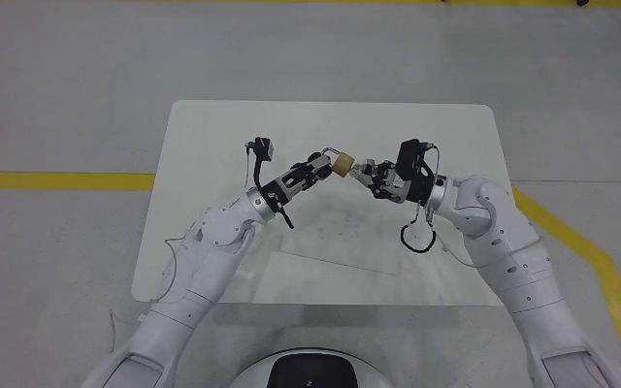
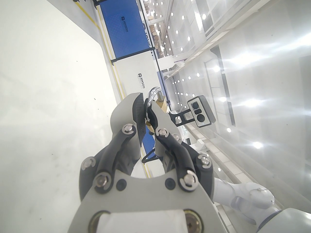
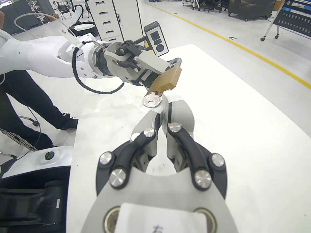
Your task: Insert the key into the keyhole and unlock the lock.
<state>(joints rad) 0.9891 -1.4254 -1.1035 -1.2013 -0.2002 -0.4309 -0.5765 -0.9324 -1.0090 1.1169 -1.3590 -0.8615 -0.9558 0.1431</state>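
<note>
A brass padlock point(image 1: 342, 164) with a silver shackle is held above the middle of the white table point(image 1: 243, 126). My left gripper point(image 1: 320, 167) is shut on it. The left wrist view shows the padlock point(image 2: 162, 103) pinched between the left gripper's point(image 2: 148, 116) fingers, shackle pointing away. In the right wrist view the padlock point(image 3: 168, 79) tilts down out of the left gripper point(image 3: 161, 73). A silver key point(image 3: 151, 102) sticks into its lower end. My right gripper point(image 3: 164, 103) is shut, pinching the edge of the key's round head.
Both arms meet over the table's middle, well above the surface. Bare tabletop lies all around them. A yellow floor line point(image 1: 68, 180) runs past both sides of the table. A black cable loop point(image 1: 419, 238) hangs under the right wrist.
</note>
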